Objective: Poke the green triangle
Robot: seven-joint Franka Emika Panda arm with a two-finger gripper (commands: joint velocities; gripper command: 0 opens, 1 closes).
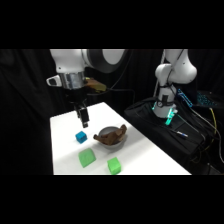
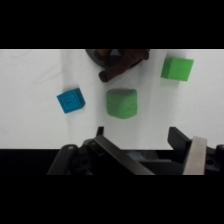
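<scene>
Currently observed, item by item:

Arm: white arm reaching from the upper right over the white table [image 1: 150, 150], wrist pointing down.

Gripper [image 1: 84, 119]: hangs above the table's far-left part, over the blue cube and clear of every block. In the wrist view its black linkage rises from the bottom edge, with one pale finger [image 2: 195, 155] at lower right.

Gripper state: how far the fingers are parted cannot be told from either view; nothing is seen held between them.

Green triangle [image 1: 86, 158]: lies flat on the table near the front-left, bearing on the surface on its broad underside. In the wrist view [image 2: 121, 102] it sits just ahead of the gripper linkage, near the picture's middle.

Green triangle, orientation: broad pale-green top face turned upward. Outline is soft and reads as a rounded square; no distinct long axis and no pointing corner can be made out.

Green triangle, neighbours: blue cube on one side, smaller green block on the other, bowl just beyond it; apart from all three.

Blue cube [image 1: 81, 136]: small, behind the triangle in the side view, nearly under the gripper; turned at an angle in the wrist view [image 2: 70, 100].

Smaller green block [image 1: 114, 166]: chunkier, near the table's front edge, right of the triangle.

Bowl [image 1: 114, 144]: grey, holding a brown lumpy object [image 1: 110, 134] that overhangs the rim.

Background: dark drape; black case with cables beside the arm's base.
</scene>
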